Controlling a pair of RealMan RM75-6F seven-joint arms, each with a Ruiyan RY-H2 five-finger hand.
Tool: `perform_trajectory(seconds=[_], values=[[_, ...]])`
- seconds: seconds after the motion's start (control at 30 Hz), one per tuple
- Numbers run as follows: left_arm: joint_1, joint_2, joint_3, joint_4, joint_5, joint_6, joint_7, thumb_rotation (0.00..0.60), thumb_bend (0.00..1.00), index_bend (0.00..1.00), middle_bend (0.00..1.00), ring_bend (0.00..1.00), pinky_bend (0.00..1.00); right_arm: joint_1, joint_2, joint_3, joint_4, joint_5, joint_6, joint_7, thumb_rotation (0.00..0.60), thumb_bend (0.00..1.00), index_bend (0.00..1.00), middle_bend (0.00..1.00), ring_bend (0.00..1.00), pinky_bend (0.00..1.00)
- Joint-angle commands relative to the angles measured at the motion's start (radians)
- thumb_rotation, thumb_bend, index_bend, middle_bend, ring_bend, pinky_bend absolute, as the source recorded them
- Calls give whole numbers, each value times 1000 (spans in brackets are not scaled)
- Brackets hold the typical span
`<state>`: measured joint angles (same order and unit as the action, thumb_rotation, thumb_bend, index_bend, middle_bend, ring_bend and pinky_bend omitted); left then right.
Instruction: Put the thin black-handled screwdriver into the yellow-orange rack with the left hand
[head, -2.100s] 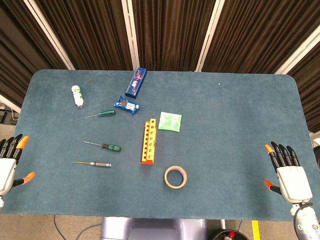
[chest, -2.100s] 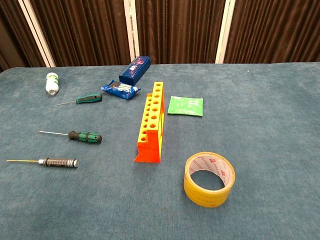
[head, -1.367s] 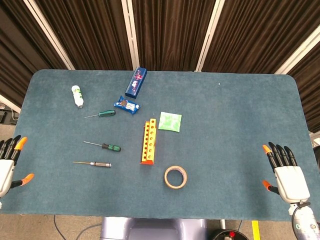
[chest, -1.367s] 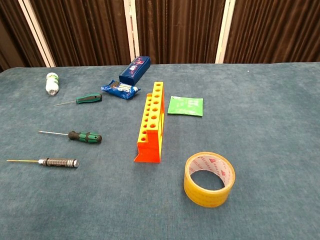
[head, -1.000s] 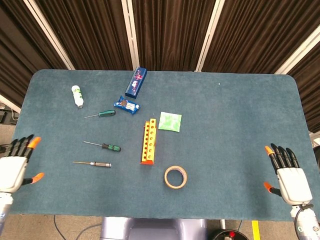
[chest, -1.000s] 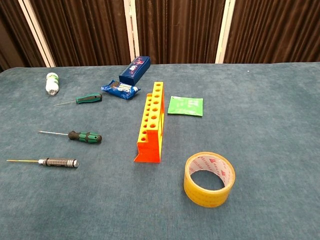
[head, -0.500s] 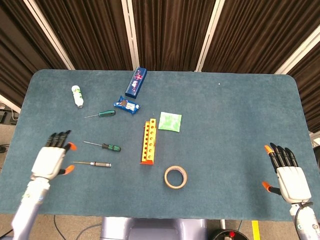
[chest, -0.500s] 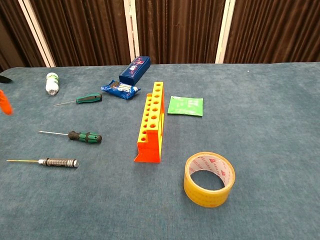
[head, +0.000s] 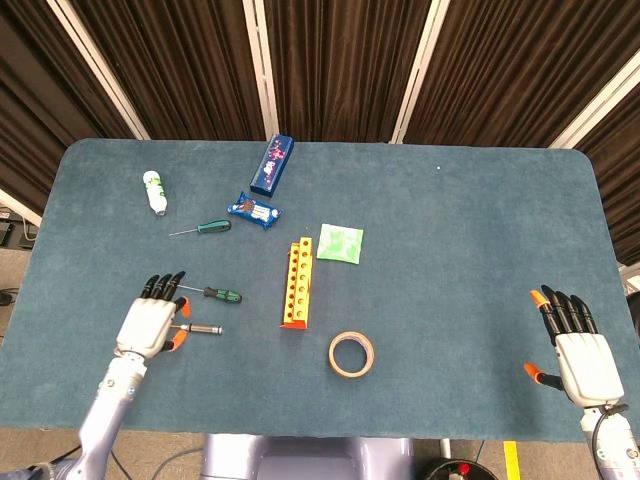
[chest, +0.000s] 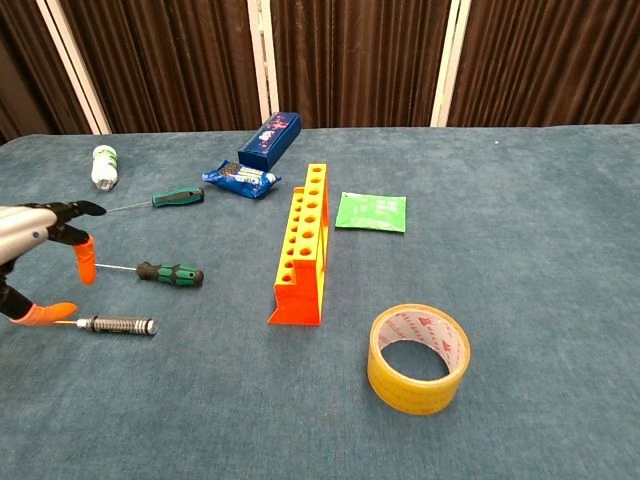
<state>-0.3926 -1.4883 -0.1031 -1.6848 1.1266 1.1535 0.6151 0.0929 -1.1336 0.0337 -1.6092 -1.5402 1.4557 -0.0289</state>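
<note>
The thin black-handled screwdriver (head: 201, 329) (chest: 118, 325) lies flat at the front left of the table, its thin shaft pointing left. My left hand (head: 150, 321) (chest: 40, 262) hovers over the shaft end with fingers spread and nothing in it; its thumb tip sits close to the shaft. The yellow-orange rack (head: 296, 282) (chest: 303, 245) stands to the right of the screwdriver, its rows of holes facing up. My right hand (head: 578, 356) stays open, holding nothing, at the table's front right edge, seen only in the head view.
Two green-handled screwdrivers (head: 222, 295) (head: 213, 227) lie behind the thin one. A tape roll (head: 351, 354) sits in front of the rack, a green packet (head: 340, 242) behind it. A blue box (head: 271, 165), a blue snack pack (head: 254, 210) and a white bottle (head: 154, 192) lie at the back left.
My left hand has swung in from the table's left edge to a spot over the thin screwdriver's shaft. The right hand has barely moved. No object has shifted.
</note>
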Motion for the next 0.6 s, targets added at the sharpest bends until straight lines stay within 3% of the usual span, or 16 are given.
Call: perform_trajectory(seconds=[0.03, 0.6], values=[[-11, -19, 2, 14, -17, -3, 13, 600, 308, 454, 0, 0, 0, -1, 1, 0, -1, -1, 2, 3, 600, 0, 11, 0, 0, 0], [-58, -115, 17, 98, -86, -19, 57, 600, 308, 456, 0, 0, 0, -2, -2, 3, -1, 4, 4, 11, 600, 0, 16, 0, 0, 0]])
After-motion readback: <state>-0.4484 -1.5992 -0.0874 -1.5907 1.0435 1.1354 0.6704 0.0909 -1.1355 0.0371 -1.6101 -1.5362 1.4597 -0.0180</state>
